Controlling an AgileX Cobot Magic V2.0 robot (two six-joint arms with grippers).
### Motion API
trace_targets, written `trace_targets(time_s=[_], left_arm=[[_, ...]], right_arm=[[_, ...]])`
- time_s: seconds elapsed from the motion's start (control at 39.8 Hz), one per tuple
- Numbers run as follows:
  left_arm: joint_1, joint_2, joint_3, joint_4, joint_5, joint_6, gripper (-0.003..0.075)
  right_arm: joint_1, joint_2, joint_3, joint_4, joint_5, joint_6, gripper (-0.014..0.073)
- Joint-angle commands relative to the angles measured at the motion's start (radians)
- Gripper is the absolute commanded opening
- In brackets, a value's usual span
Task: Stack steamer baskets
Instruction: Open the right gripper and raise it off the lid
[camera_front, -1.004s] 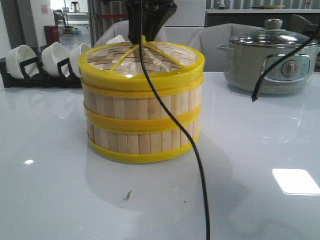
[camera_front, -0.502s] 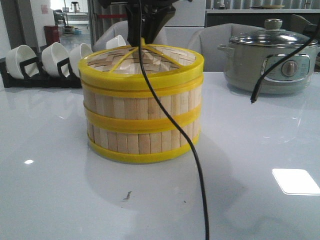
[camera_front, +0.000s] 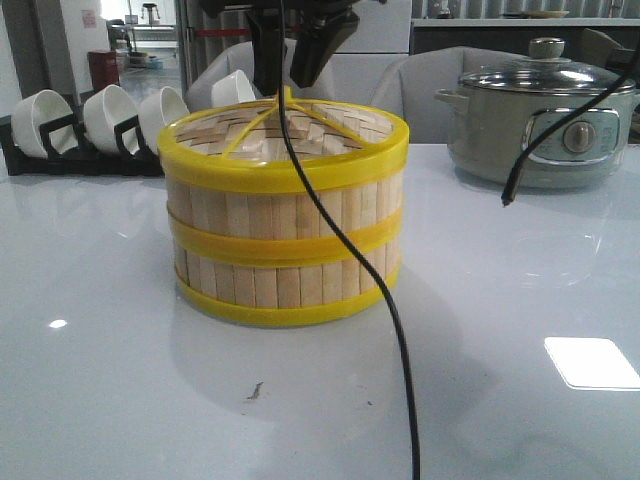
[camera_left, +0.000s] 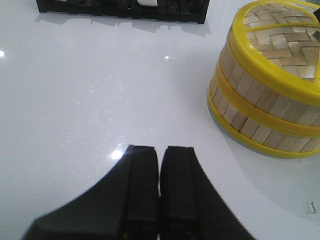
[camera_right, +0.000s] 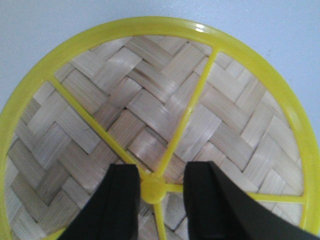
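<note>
Two steamer baskets (camera_front: 285, 240) stand stacked in the middle of the white table, the upper one (camera_front: 285, 205) on the lower one (camera_front: 285, 285). The flat woven lid (camera_front: 300, 125) lies level in the top rim. My right gripper (camera_front: 290, 70) hangs just above the lid's centre. In the right wrist view it (camera_right: 161, 192) is open, one finger on each side of the yellow knob (camera_right: 152, 189), with a gap on one side. My left gripper (camera_left: 160, 165) is shut and empty over bare table beside the stack (camera_left: 260, 110). It does not show in the front view.
A grey-green electric pot (camera_front: 540, 115) with a glass lid stands at the back right. A black rack of white bowls (camera_front: 90, 125) stands at the back left. A black cable (camera_front: 350, 250) hangs down in front of the stack. Another cable end (camera_front: 510, 190) dangles near the pot.
The lid was tilted, with its far edge raised. Now it lies level on the top basket, and the right gripper's fingers have spread apart off the knob.
</note>
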Motion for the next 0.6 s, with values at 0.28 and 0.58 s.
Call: trace_targets(time_s=[0.28,0.58], left_arm=[[-0.003,-0.002,-0.031,-0.001,-0.083,-0.003,0.0086],[-0.003,-0.002,-0.031,-0.001,-0.083,-0.003,0.0086]], right_arm=[[-0.011,-0.086,-0.038,-0.039,-0.052,-0.001,0.0346],[-0.083,-0.219,-0.020,-0.078,-0.084,-0.001,0.0346]])
